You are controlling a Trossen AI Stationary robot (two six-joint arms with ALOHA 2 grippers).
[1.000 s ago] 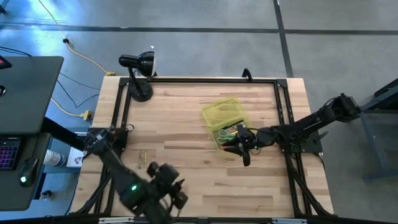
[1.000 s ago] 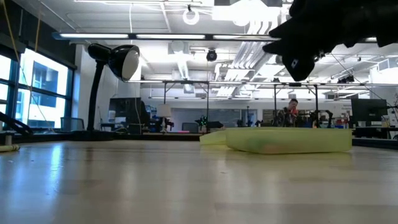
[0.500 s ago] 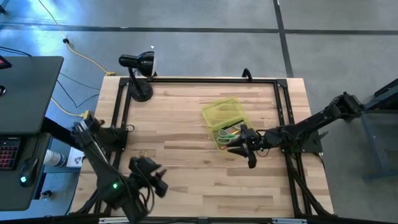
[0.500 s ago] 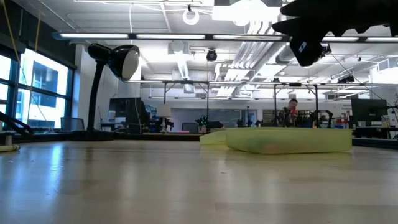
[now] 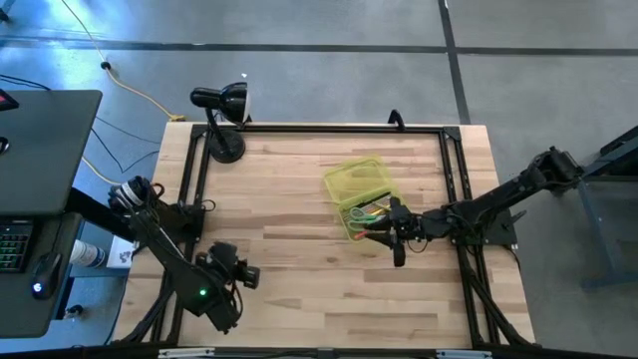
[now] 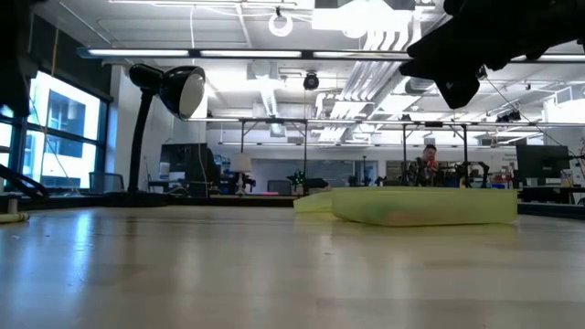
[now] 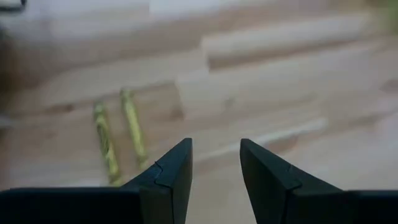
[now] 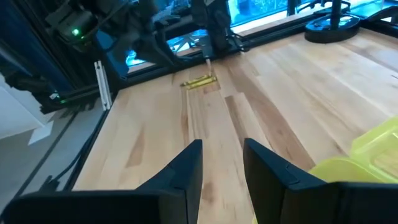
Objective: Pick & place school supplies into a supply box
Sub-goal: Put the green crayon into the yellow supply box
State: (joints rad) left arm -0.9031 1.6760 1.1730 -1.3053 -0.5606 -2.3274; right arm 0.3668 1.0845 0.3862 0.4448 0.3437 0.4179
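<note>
Left pincer (image 7: 214,163) came down — two brassy bits (image 7: 118,137)

So the supply box (image 5: 361,198) sits on the table (image 5: 299,179) a bit right of the middle, lid flipped open toward the back edge, with pens and scissors (image 5: 367,212) lying in it. Desk lamp (image 5: 221,118) is on the back left corner. Two small brassy bits (image 5: 228,254) lie side by side near the front left edge, well apart from the box

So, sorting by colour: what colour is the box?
Translucent yellow-green box, clearest in the high view.
</note>
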